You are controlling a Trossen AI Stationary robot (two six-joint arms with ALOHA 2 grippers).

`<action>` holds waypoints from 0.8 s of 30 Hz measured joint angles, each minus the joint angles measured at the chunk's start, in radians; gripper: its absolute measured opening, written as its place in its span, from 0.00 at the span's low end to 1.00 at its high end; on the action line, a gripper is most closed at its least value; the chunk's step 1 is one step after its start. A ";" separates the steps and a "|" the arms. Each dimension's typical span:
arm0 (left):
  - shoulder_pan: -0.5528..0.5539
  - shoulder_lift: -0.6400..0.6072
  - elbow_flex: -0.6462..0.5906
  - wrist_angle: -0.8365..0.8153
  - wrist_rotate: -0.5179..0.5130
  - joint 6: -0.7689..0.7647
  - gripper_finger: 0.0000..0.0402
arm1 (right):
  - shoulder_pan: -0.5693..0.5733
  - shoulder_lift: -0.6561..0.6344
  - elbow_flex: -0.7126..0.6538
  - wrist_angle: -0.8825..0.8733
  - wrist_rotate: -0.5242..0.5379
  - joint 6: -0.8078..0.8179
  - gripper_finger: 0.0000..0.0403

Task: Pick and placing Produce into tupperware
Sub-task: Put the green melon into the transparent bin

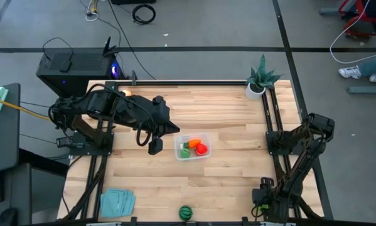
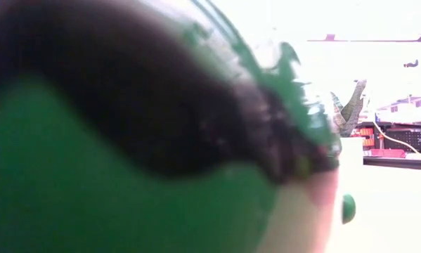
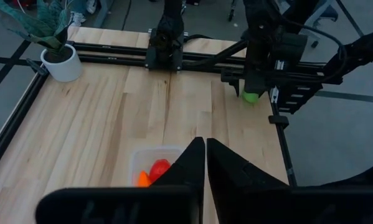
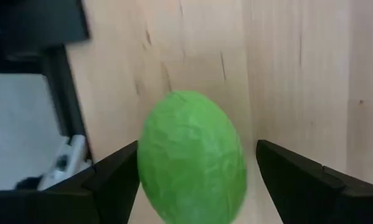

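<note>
The clear tupperware (image 1: 193,149) sits mid-table and holds an orange carrot (image 1: 194,143), a red piece (image 1: 201,149) and a green piece (image 1: 184,151). My left gripper (image 1: 155,145) hovers just left of it, shut and empty; its wrist view shows the tupperware (image 3: 150,163) below the fingers. My right gripper (image 4: 197,148) is open at the table's near right corner, one finger on each side of a light green egg-shaped piece (image 4: 192,155). That green piece (image 3: 251,96) also shows under the right arm. The dark green striped ball (image 1: 186,213) rests at the near edge. My right gripper stands open around the light green piece, which rests on the table. One finger (image 4: 121,174) lies close against the piece's side (image 4: 146,162); whether it touches I cannot tell. The other finger (image 4: 292,171) is clearly apart from it.
A potted plant (image 1: 260,81) stands at the far right corner. A folded teal cloth (image 1: 117,202) lies at the near left. The striped ball (image 2: 126,140) fills most of the low view. Black frame rails (image 1: 272,119) run along the table's right side.
</note>
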 joint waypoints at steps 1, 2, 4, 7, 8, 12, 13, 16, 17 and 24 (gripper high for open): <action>0.000 0.000 0.000 0.000 0.000 0.000 0.06 | 0.000 0.006 0.001 0.001 -0.002 0.000 0.78; 0.000 0.000 0.000 0.000 0.000 0.000 0.05 | 0.000 0.012 0.002 0.001 -0.002 0.000 0.78; 0.000 0.000 0.000 0.000 0.000 0.000 0.04 | 0.000 0.024 0.004 -0.002 -0.002 0.000 0.78; 0.000 0.000 0.000 0.000 0.000 -0.001 0.02 | 0.001 0.037 0.005 -0.010 0.012 0.001 0.76; 0.000 0.000 0.000 0.000 0.000 -0.002 0.02 | 0.001 0.040 0.005 -0.013 0.013 0.000 0.75; 0.000 0.000 0.000 0.000 0.000 -0.005 0.04 | 0.001 0.042 0.004 -0.028 0.023 0.003 0.67; 0.000 0.000 0.000 0.000 0.000 -0.005 0.05 | 0.001 0.041 0.003 -0.031 0.028 0.003 0.64; 0.000 0.000 0.000 0.000 0.000 -0.005 0.06 | 0.000 0.037 0.002 -0.035 0.031 0.004 0.54; 0.000 0.000 0.000 0.000 0.000 -0.005 0.06 | 0.000 0.037 0.002 -0.036 0.032 0.004 0.51; 0.000 0.000 0.000 0.000 0.000 -0.004 0.03 | -0.004 0.025 0.002 -0.030 0.042 0.048 0.50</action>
